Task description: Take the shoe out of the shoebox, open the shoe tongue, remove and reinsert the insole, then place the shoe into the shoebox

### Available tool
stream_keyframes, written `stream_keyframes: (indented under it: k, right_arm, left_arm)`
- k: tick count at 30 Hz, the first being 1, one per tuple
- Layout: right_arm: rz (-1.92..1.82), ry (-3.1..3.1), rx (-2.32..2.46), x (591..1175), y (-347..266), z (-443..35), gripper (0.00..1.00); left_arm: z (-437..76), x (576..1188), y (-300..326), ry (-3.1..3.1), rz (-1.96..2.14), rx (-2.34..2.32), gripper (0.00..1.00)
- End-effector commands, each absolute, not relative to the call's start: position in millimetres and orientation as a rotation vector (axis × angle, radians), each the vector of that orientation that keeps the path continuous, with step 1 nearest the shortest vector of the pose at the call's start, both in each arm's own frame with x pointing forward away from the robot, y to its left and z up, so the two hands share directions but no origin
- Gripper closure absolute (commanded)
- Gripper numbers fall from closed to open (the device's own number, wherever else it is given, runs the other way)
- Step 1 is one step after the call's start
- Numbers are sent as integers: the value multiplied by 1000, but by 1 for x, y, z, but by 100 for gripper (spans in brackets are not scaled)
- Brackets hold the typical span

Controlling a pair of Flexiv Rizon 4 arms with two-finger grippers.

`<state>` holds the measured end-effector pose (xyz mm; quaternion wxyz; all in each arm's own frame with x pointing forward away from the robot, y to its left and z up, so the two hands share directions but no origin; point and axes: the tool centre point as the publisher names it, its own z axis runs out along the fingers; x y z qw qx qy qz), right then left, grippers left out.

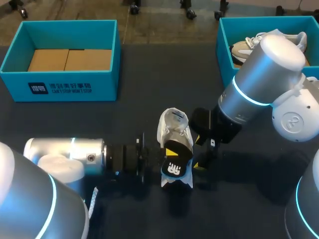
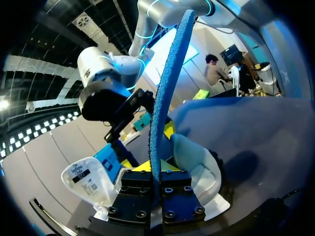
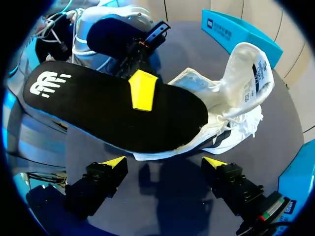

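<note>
I see the white shoe (image 1: 175,130) mid-table, tongue (image 1: 173,118) standing up at its far end. The black insole (image 1: 175,168) sticks out of the near end. My left arm comes in low from the left; left gripper (image 1: 168,155) is at the insole, one yellow tip on top of it. Right gripper (image 1: 199,153) sits just right of the shoe, fingers apart. Teal shoebox (image 1: 75,88) is back left with its cardboard floor showing. Second teal box (image 1: 224,47), back right, holds another shoe (image 1: 243,50) and is partly behind my right arm.
</note>
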<state>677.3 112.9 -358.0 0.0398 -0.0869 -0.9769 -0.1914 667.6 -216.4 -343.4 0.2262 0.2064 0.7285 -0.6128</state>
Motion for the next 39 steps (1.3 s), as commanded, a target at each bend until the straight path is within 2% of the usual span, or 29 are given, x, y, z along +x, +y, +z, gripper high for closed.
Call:
stream_keyframes:
  k: [1,11,15,22,39]
  right_arm:
    - [-588,-2993,-265,677,113,-359,0]
    - [-588,-2993,-265,677,113,-359,0]
    - [-588,-2993,-265,677,113,-359,0]
    - [-588,-2993,-265,677,113,-359,0]
    - [-588,-2993,-265,677,113,-359,0]
  left_arm:
    - [-348,667,-224,2039,-1629,526,100]
    - [-342,667,-218,2053,-1635,527,100]
    - [-336,665,-215,2038,-1645,536,84]
    - [-323,659,-215,2006,-1664,572,72]
    - [-308,654,-236,1998,-1610,737,78]
